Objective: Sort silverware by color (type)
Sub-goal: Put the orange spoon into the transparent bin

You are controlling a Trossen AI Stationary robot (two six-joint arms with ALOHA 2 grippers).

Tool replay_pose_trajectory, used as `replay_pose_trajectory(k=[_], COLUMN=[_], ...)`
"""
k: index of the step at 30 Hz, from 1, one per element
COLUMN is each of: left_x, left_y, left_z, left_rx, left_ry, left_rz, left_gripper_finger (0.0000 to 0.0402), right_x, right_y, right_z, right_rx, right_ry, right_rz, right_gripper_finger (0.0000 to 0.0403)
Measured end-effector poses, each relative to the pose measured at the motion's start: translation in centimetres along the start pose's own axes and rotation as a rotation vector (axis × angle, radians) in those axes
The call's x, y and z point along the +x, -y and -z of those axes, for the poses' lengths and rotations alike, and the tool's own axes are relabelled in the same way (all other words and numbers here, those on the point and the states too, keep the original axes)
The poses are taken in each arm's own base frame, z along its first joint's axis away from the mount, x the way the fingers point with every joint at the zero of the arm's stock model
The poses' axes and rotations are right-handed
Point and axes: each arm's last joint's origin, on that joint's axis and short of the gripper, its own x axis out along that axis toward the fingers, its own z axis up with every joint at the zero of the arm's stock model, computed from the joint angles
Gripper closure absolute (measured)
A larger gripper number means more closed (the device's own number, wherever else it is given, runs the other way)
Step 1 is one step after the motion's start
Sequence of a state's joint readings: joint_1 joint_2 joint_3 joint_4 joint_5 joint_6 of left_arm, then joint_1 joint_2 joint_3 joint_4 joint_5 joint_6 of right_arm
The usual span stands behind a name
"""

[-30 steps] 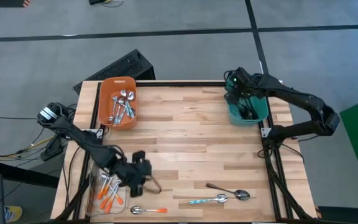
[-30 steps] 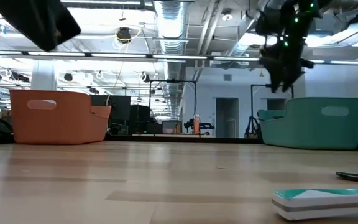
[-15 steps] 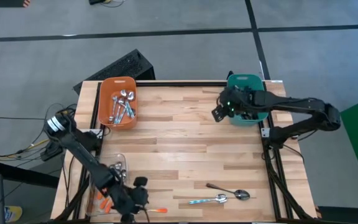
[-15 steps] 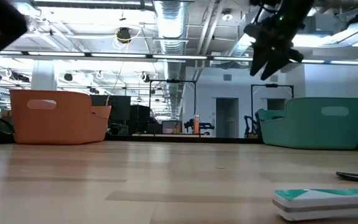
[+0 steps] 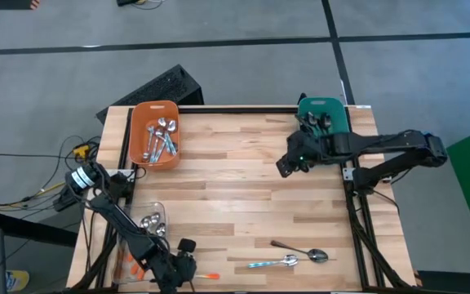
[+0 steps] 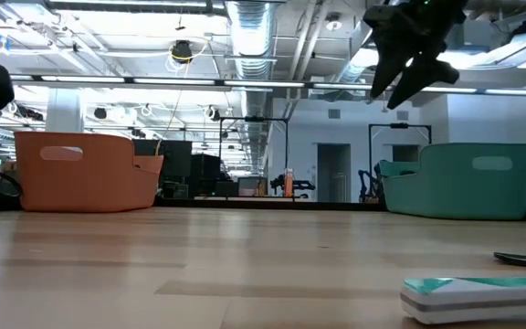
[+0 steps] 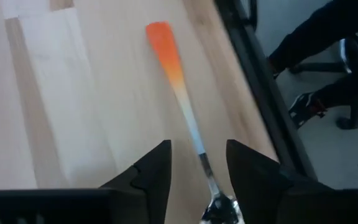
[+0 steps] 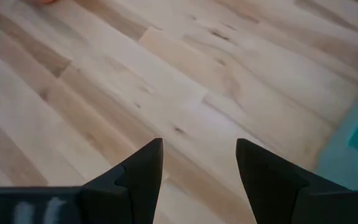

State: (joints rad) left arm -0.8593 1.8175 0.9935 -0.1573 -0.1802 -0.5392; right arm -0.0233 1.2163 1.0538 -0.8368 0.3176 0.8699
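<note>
While over the orange-handled spoon [image 7: 178, 81], left end effector [image 7: 197, 163] spread.

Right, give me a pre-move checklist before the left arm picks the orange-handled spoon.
1. Left gripper open: ok.
2. Orange-handled spoon between its fingers, flat on the table: ok.
3. Fingers touching the spoon: cannot tell.
4. Clear container with orange-handled spoons beside the left arm: ok.
5. Right gripper open, empty, out over the table beside the teal bin: ok.
6. Light-blue-handled spoon and dark spoon unsorted: not ok.
</note>
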Motion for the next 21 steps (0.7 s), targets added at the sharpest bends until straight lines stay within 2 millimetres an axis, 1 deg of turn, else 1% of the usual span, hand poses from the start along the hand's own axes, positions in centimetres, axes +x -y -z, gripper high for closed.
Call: replay_pose_trajectory(k=[3, 6, 11, 16, 21], left_x=[0.1, 0.1, 0.3, 0.3, 0.3], left_y=[-0.6, -1.1, -1.6, -3.4, -5.2], left_z=[0.2, 0.1, 0.3, 0.3, -0.5], left_rx=[-0.034, -0.075, -0.042, -0.116, -0.203], left_ry=[-0.020, -0.037, -0.072, -0.111, -0.117], left_rz=[-0.052, -0.068, -0.051, -0.166, -0.201], left_gripper_finger=[0.0279, 0.0312, 0.0365, 0.0386, 0.0397], right_x=[-0.2, -0.4, -0.6, -0.6, -0.5], right_y=[-0.4, -0.8, -0.9, -0.9, -0.8], right_z=[0.5, 0.9, 1.3, 1.3, 1.3], right_rx=[-0.003, -0.004, 0.000, 0.010, 0.015], right_ry=[-0.008, -0.004, -0.003, -0.003, 0.007], right_rz=[-0.015, -0.020, -0.008, -0.003, 0.005], right_gripper_finger=[0.0177, 0.0177, 0.0177, 0.0177, 0.0177])
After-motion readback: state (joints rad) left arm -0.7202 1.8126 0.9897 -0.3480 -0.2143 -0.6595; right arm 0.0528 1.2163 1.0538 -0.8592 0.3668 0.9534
